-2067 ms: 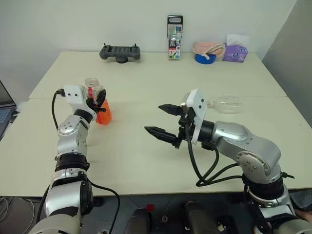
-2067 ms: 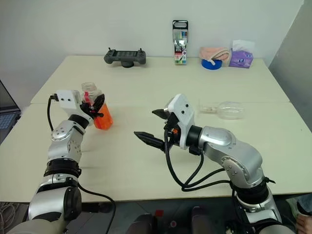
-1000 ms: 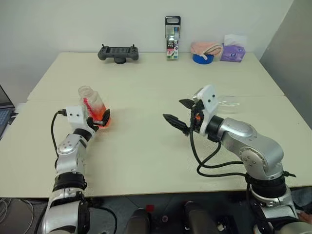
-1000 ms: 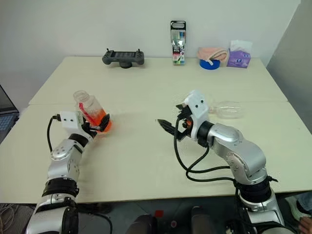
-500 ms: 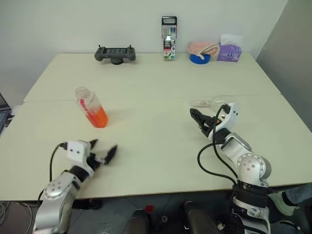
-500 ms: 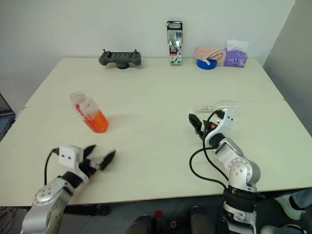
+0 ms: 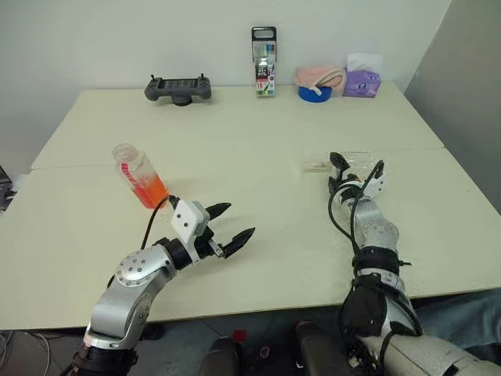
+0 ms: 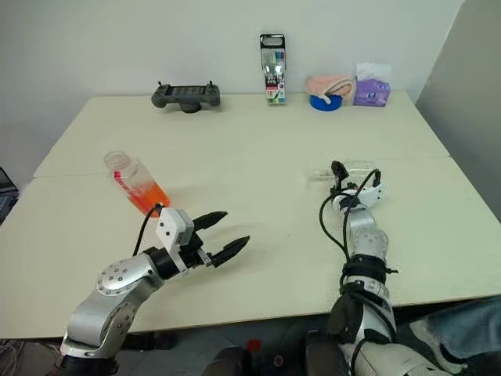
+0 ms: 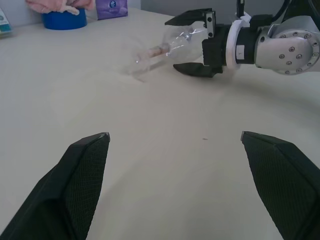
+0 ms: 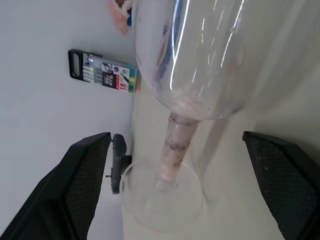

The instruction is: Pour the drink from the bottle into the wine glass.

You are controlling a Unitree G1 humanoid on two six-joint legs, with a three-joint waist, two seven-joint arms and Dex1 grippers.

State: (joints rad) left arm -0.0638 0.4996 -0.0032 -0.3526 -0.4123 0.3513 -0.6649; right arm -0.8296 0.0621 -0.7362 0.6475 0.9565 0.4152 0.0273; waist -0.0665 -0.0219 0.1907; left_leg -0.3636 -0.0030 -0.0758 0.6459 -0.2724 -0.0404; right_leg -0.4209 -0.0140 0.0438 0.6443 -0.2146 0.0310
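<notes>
Glass (image 9: 170, 44) lies on its side on the table (image 7: 258, 133), stem between the right gripper's (image 9: 192, 42) wide-apart fingers. Bottle (image 7: 139, 174) with drink (image 7: 150, 192) stands upright at left, free. Left gripper (image 7: 227, 223) spread wide, empty, near it.

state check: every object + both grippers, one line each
bottle: uncapped, upright, on the table, not held
drink: orange-red, fills the bottle's lower part
wine glass: lying on its side, empty
left gripper: open, holding nothing
right gripper: open, fingers either side of the glass stem
box of pens: upright at the table's far edge
</notes>
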